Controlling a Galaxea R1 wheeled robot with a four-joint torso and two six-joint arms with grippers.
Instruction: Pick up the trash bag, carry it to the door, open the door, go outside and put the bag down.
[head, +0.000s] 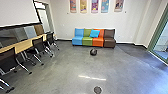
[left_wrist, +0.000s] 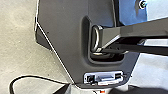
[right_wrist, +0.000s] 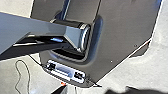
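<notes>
Left gripper (left_wrist: 90, 89) and right gripper (right_wrist: 85, 89): dark shapes cut off at picture edge, too unclear to tell how far open or whether holding anything. Dark rounded bundle, apparently trash bag (head: 93, 52), on floor (head: 62, 67) in front of multicoloured sofa (head: 87, 41); contents hidden. Nearest chair (head: 5, 86) and long table (head: 22, 46) cut off at left.

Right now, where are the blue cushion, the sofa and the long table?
Blue cushion (head: 94, 33): head view, its middle.
Sofa (head: 109, 43): head view, brown end seat.
Long table (head: 23, 46): head view, its top.
</notes>
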